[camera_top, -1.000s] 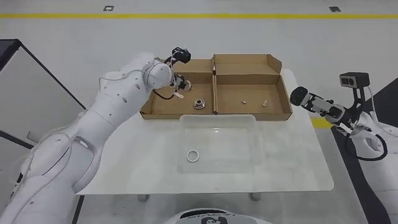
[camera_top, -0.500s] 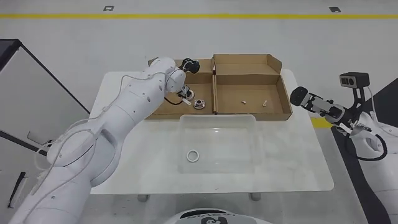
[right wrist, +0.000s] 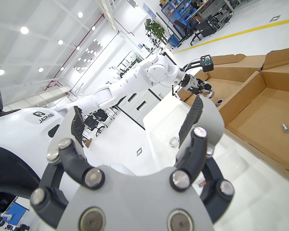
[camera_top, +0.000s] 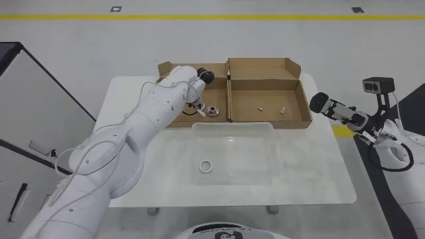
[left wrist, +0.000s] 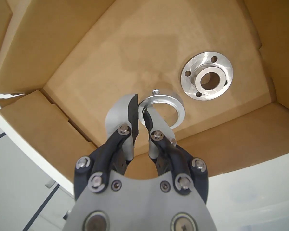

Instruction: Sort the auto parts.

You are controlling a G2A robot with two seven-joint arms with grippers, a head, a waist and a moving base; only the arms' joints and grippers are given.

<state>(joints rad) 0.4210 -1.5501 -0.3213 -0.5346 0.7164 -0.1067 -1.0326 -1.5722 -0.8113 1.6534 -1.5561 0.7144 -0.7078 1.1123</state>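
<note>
Metal ring (left wrist: pixel 161 108) pinched by its rim in the left gripper (left wrist: pixel 141 111), over the left cardboard box (camera_top: pixel 218 96) at upper centre of the top view, beside 1 flange (camera_top: pixel 212 111). 2 bolts (camera_top: pixel 260 109) lie in the right box (camera_top: pixel 265 73); 1 white ring (camera_top: pixel 206 166) waits in the clear bin (camera_top: pixel 232 125), so sorting looks nearly done. Right gripper (right wrist: pixel 134 118) gapes at the right edge. White table (camera_top: pixel 312 172), grey floor, yellow line (camera_top: pixel 265 17).

My left hand (left wrist: pixel 140 106) is pinched on a metal ring's (left wrist: pixel 163 98) rim; my right hand (right wrist: pixel 137 103) hangs, fingers spread wide.
</note>
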